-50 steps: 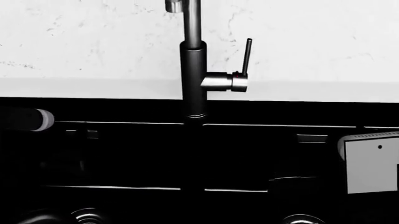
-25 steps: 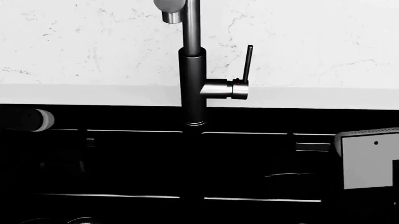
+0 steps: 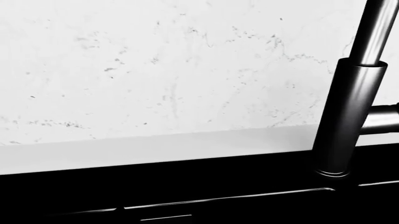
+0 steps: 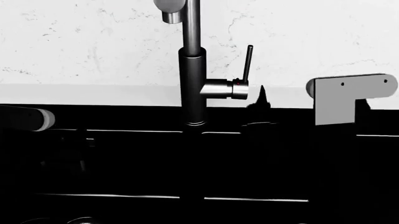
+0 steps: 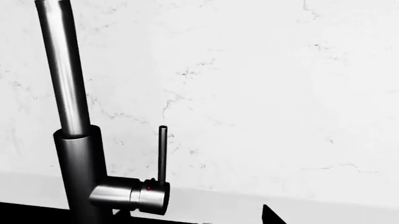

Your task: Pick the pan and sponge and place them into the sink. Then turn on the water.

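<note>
The right gripper had risen since half a second earlier, its pale wrist plate now up against the marble backsplash instead of low at the sink's right edge; one dark fingertip stood just right of the faucet lever, jaw state impossible to tell. The left arm's grey-capped end stayed put at left, its gripper unseen. The black sink lay dark below a white ledge, lever upright.

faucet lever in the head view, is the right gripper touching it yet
No: the right gripper sits beside the upright lever of the faucet, with pale wall showing between them.
</note>
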